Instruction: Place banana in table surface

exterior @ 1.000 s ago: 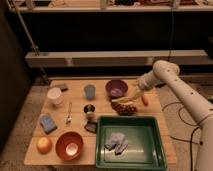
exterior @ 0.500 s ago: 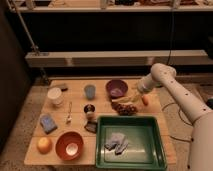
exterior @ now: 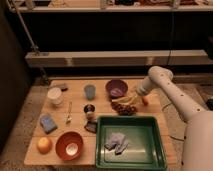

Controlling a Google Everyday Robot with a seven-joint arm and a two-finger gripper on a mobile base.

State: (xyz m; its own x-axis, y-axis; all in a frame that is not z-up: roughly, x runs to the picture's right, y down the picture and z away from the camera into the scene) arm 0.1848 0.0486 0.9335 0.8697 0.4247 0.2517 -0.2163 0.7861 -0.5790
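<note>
**Robot pincer beside a banana at the right of a crowded tabletop**

A light tan wooden tabletop [exterior: 75, 127] made of wide planks is seen from the front and slightly above. A white robot arm [exterior: 175, 97] is extended in from the right and angled down towards the left; the pincer [exterior: 132, 98] is found at its end, low over the back right part of the tabletop, just in front and to the right of a purple bowl [exterior: 116, 89]. The banana [exterior: 123, 100], small, slim and pale yellow, is seen right at the tip of the pincer, between the purple bowl and a cluster of dark red grapes [exterior: 126, 108]; the pincer is spread partly apart, not clamped on the banana; whether the banana is resting on the wood cannot be told. A short orange stick [exterior: 145, 100] is laid just to the right of the pincer.

A green tray [exterior: 132, 119] is placed at the front right, and a crumpled grey cloth [exterior: 116, 142] is held inside it. In the back row, a blue-grey cup [exterior: 89, 91] is set to the left of the purple bowl, and a white cup [exterior: 55, 96] further left. A spoon [exterior: 69, 114] and a small dark can [exterior: 89, 110] are placed in the middle; a blue sponge [exterior: 48, 123] is laid at the left; a round orange fruit [exterior: 44, 145] and an orange-red bowl [exterior: 69, 145] are set side by side at the front left.
</note>
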